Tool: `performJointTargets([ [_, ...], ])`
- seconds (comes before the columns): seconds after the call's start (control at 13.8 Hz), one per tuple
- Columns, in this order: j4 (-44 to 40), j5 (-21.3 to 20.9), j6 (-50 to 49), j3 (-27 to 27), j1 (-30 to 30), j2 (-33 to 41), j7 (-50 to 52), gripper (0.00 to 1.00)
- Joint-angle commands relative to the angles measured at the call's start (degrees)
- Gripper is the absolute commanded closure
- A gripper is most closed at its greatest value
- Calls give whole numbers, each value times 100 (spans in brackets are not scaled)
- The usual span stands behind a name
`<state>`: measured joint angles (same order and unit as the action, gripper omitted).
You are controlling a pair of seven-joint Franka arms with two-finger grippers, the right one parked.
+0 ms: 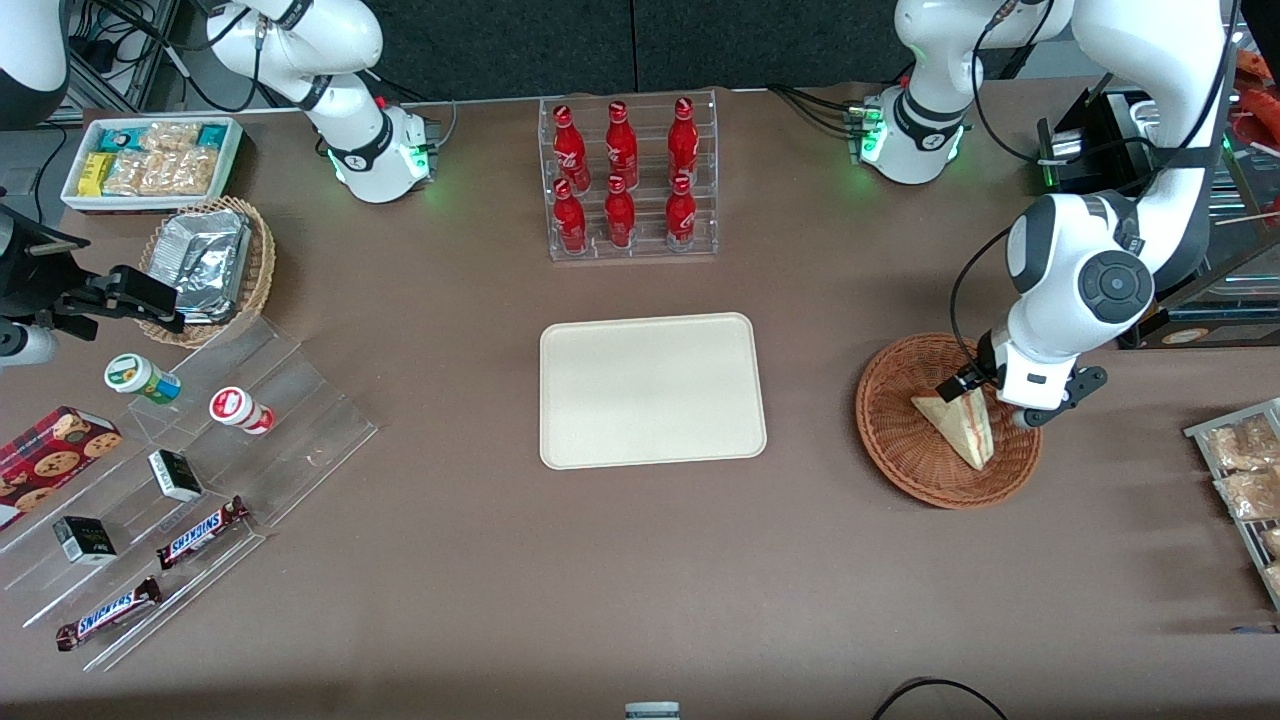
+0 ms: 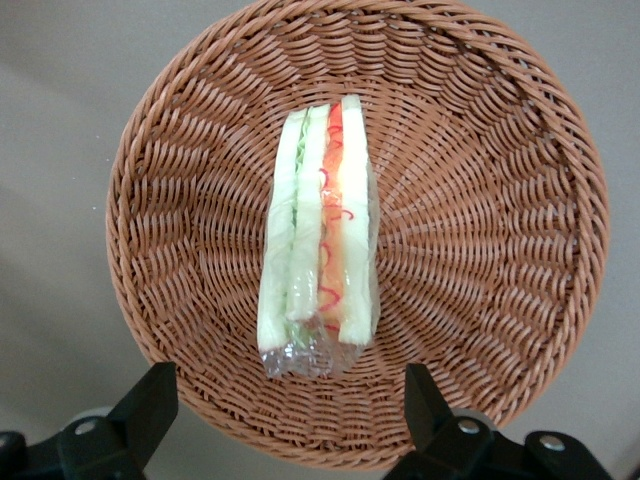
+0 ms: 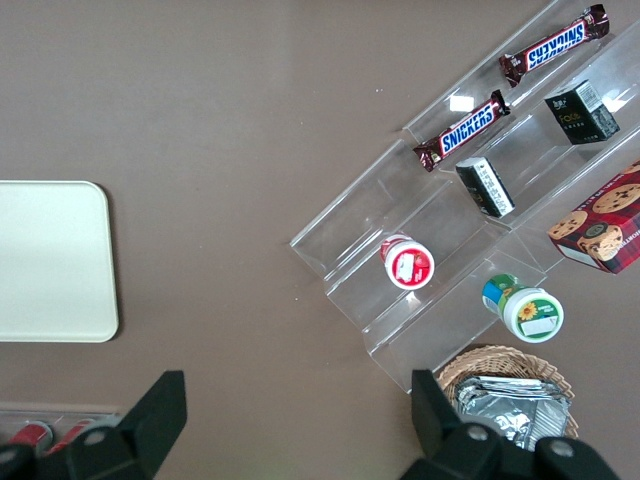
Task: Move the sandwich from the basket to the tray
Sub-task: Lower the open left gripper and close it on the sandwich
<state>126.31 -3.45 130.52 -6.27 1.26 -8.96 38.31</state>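
We find the sandwich (image 1: 957, 425) lying in the basket (image 1: 900, 430), toward the working arm's end of the table. In the wrist view the sandwich (image 2: 320, 235) stands on edge in clear wrap, its red and pale yellow layers facing up, resting on the basket (image 2: 480, 200) floor near the middle.

The gripper (image 1: 985, 395) hangs above the basket, over the sandwich's wider end. From the wrist camera the gripper (image 2: 290, 405) is spread wide, one finger (image 2: 150, 405) on each side, and holds nothing; the fingers look clear of the wrap, though we cannot tell how high they stand above it.

The tray (image 1: 650, 390) sits bare at the table's middle, well apart from the basket. Just farther from the front camera than the tray we note a clear rack of red bottles (image 1: 625, 175). Toward the parked arm's end lie a tan basket of foil packets (image 1: 205, 265), a white bin of snacks (image 1: 150, 160), and stepped clear shelves (image 1: 190, 480) holding Snickers bars (image 1: 200, 530) and small boxes.
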Motion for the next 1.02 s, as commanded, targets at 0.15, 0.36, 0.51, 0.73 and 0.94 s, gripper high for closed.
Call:
performJointTargets([
  [0.15, 69, -86, 580, 12, 32, -264, 125, 0],
  [0.36, 69, -86, 738, 12, 32, -405, 125, 0],
  [0.51, 69, -94, 835, 21, 32, -475, 116, 0],
  [0.73, 34, -155, 888, 21, 32, -589, 116, 14],
  [0.94, 25, -173, 1011, 143, 32, -678, 116, 71],
])
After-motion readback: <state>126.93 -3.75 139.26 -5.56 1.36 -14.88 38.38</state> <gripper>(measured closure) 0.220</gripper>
